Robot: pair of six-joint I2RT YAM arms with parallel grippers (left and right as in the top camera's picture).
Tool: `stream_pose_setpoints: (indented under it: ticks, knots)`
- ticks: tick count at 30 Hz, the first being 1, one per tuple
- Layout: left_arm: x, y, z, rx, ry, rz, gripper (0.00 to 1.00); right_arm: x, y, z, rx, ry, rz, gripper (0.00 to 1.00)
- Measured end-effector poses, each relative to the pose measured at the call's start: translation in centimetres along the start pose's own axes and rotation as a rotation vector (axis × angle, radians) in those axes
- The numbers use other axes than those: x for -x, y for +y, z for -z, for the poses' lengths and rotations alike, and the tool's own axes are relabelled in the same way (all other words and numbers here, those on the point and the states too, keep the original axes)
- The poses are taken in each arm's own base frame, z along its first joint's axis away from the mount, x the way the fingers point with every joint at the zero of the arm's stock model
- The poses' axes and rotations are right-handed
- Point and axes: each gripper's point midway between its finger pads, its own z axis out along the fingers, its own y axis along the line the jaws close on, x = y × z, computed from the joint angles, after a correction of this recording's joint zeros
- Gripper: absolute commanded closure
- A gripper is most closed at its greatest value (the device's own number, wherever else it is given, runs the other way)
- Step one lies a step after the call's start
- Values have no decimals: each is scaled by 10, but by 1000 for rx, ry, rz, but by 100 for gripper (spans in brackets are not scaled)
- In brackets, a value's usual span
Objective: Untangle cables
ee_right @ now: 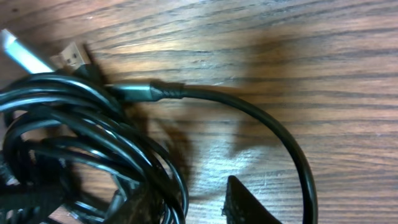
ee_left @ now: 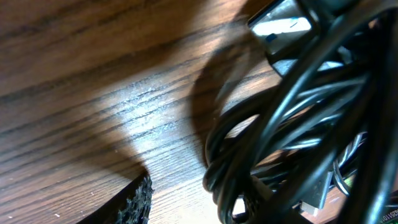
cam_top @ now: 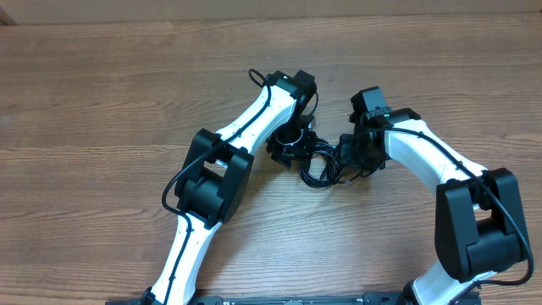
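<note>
Two arms meet over the middle of the wooden table (cam_top: 85,102). Bare wood runs wide around them, far to the back edge and broadly to the left. The cables (cam_top: 320,168) lie in that middle spot on the tabletop, between the left gripper (cam_top: 290,148) and the right gripper (cam_top: 349,155), and both grippers crowd close against the bundle. The cables are thin black cords wound into a tight knot of overlapping loops.

From the right wrist, one cord (ee_right: 273,134) leaves a ribbed collar (ee_right: 165,91) and swings out of the knot in a wide arc to the right. A silver plug (ee_right: 69,57) pokes out at the far left of the heap.

From the left wrist, the loops fill the right half of the view, with another bright metal connector (ee_left: 283,28) at the top. One ridged fingertip (ee_left: 135,200) of the left gripper sits just beside the loops, apparently not touching them. Neither gripper is clamped on a cord; both are partly open, though whether they are closing I cannot tell
</note>
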Motion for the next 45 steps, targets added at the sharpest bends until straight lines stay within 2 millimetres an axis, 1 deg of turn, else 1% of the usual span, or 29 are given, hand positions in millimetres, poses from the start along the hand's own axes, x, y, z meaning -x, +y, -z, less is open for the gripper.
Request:
stream_pose_setpoints:
  ticks: [1, 2, 4, 5, 6, 9, 12, 15, 18, 21, 22, 24, 27, 31, 32, 34, 36, 37, 39, 40, 41, 42, 43, 44, 45]
  knots:
    - [0, 1, 0, 4, -2, 0, 68, 0, -1, -1, -7, -3, -1, 81]
    - [1, 1, 0, 4, -5, -2, 80, 0, -1, -1, -11, -5, 2, 85]
    - [3, 2, 0, 15, -13, -2, 93, 3, -2, -2, -18, -20, 3, 91]
    - [4, 4, 0, 25, -18, 2, 96, 3, -3, -2, -20, -23, 4, 94]
    - [4, 5, 0, 32, -19, 4, 96, 4, -3, -2, -24, -27, 4, 96]
    - [2, 10, 2, 69, -15, 11, 96, 6, -4, -2, -41, -37, 11, 96]
    - [-8, 22, 4, 145, 17, 23, 96, 5, -5, -2, -47, -38, 14, 96]
    - [-16, 33, 6, 208, 43, 31, 96, 1, 4, -3, -18, -22, 26, 96]
    - [-20, 42, 9, 253, 57, 37, 93, -3, 11, -3, 11, -9, 33, 96]
    - [-19, 50, 11, 275, 54, 46, 92, -2, 14, -3, 24, -11, 35, 96]
    - [-19, 53, 13, 282, 53, 52, 92, -1, 14, -3, 23, -15, 36, 96]
    - [-18, 62, 16, 293, 55, 69, 96, 0, 11, -3, 7, -23, 33, 96]
    - [-19, 76, 22, 292, 64, 106, 96, 1, 9, -3, -7, -29, 23, 96]
    - [-20, 86, 26, 281, 73, 138, 96, 2, 13, -3, -6, -37, 15, 96]
    - [-22, 93, 28, 314, 80, 142, 96, 5, 5, -3, -52, -52, 13, 96]
    - [-25, 111, 36, 348, 87, 173, 95, 7, -20, 1, -138, -55, -28, 96]
    - [-20, 128, 49, 350, 39, 207, 96, 11, -41, 8, -204, -51, -68, 96]
    - [-17, 132, 55, 348, 15, 215, 96, 12, -44, 12, -215, -44, -78, 96]
    - [-12, 138, 83, 336, -79, 234, 96, 21, -42, 26, -215, -47, -87, 96]
    - [-11, 136, 101, 327, -136, 236, 96, 25, -37, 33, -198, -50, -84, 96]
    - [-10, 132, 119, 316, -194, 231, 96, 34, -28, 44, -161, -56, -71, 95]
    - [-12, 125, 139, 304, -255, 221, 96, 38, -22, 50, -136, -61, -62, 93]
    - [-17, 116, 164, 288, -329, 207, 96, 43, -8, 60, -75, -58, -29, 86]
    - [-21, 110, 177, 281, -369, 196, 96, 45, 3, 68, -15, -51, -5, 81]
    - [-28, 101, 196, 270, -423, 181, 96, 47, 15, 76, 39, -49, 29, 75]
